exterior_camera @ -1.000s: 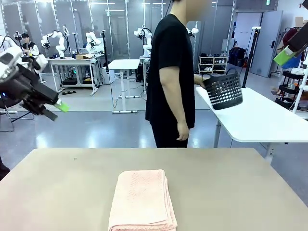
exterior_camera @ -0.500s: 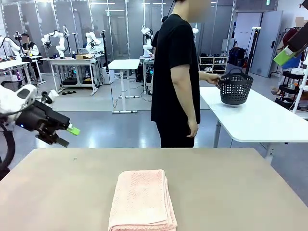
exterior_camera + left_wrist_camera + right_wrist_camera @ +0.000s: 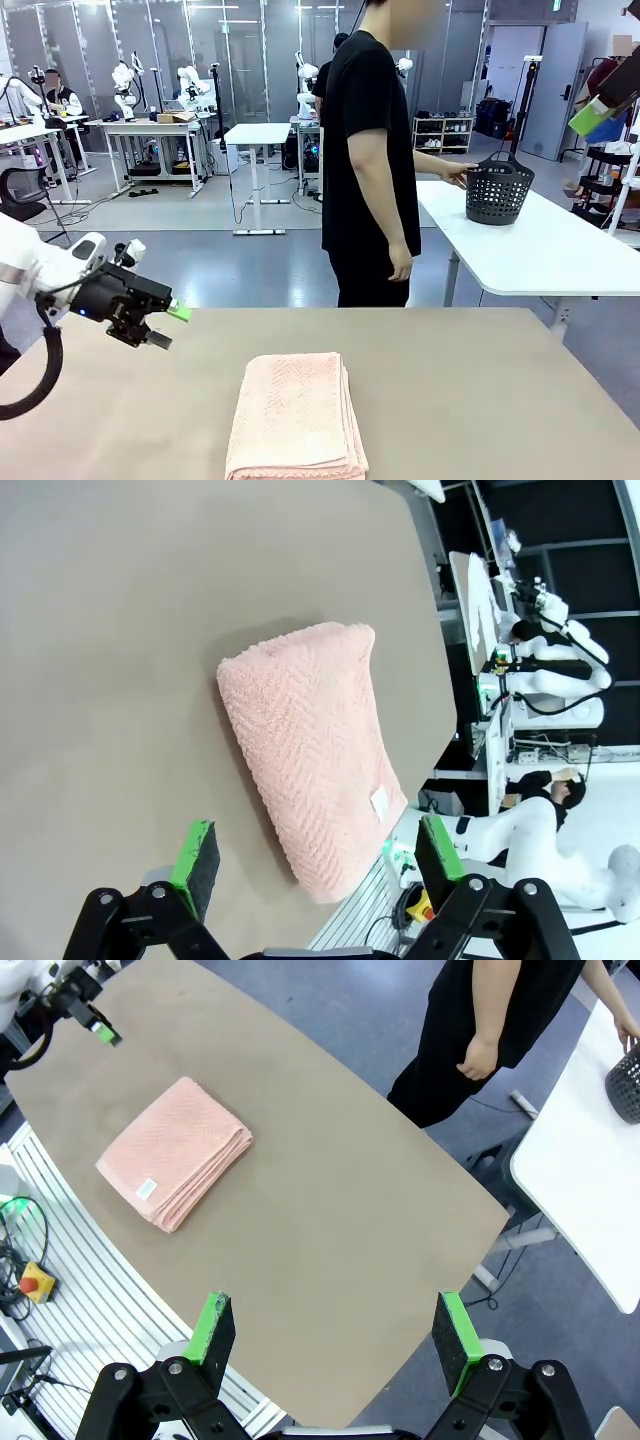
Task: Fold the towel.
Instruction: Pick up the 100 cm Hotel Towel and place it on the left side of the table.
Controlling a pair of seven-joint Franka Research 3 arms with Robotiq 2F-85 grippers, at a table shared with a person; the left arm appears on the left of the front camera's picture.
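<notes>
Left tool (image 3: 166, 326) lowered, towel (image 3: 296, 415) folded

place: robotics lab | evidence: robot arms (image 3: 125, 85) on rows of white tables (image 3: 255, 135)

The folded salmon-pink terry towel (image 3: 297, 417) lies on the tan counter (image 3: 480, 400), near its robot-side edge. The left gripper (image 3: 168, 326) hangs above the counter, to the towel's left and farther from the robot. Behind the counter stands a person in a black shirt (image 3: 372, 160); to that person's right, a black plastic basket (image 3: 498, 189) sits on a white table (image 3: 560, 255).
</notes>
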